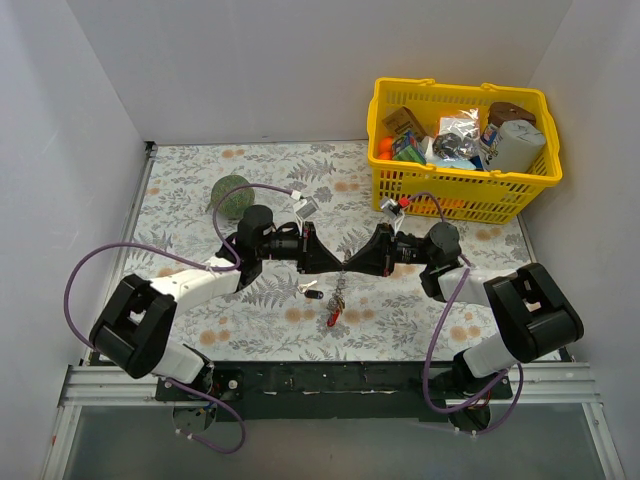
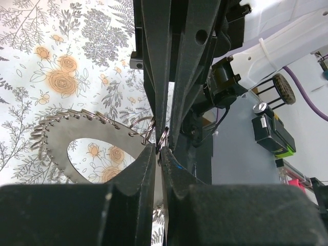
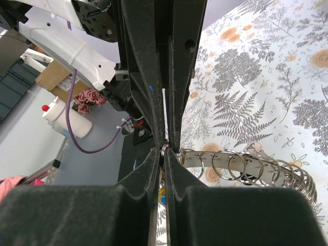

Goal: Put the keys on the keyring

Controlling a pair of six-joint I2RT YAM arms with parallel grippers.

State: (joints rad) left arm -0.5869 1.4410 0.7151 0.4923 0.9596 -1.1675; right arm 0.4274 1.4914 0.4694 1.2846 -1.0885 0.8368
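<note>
Closest to each wrist camera, the left end effector (image 2: 158, 156) and the right end effector (image 3: 164, 156) are seen clenched tip to tip, both pinched on a small wire loop (image 2: 163, 137) at the rim of the keyring (image 2: 66, 134), over the middle of the floral tabletop (image 1: 190, 190). From that meeting point, a red-headed key (image 1: 333, 318) is found at 6 o'clock, a black-headed key (image 1: 313, 294) at 7 o'clock, a green ball (image 1: 232, 197) at 10 o'clock and a yellow basket (image 1: 465, 180) at 1 o'clock.

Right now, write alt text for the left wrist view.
The left pincer and the right pincer meet tip to tip, both shut on a small wire ring. Beside it is a wide grey keyring edged with more rings, above a flowered tablecloth.
</note>
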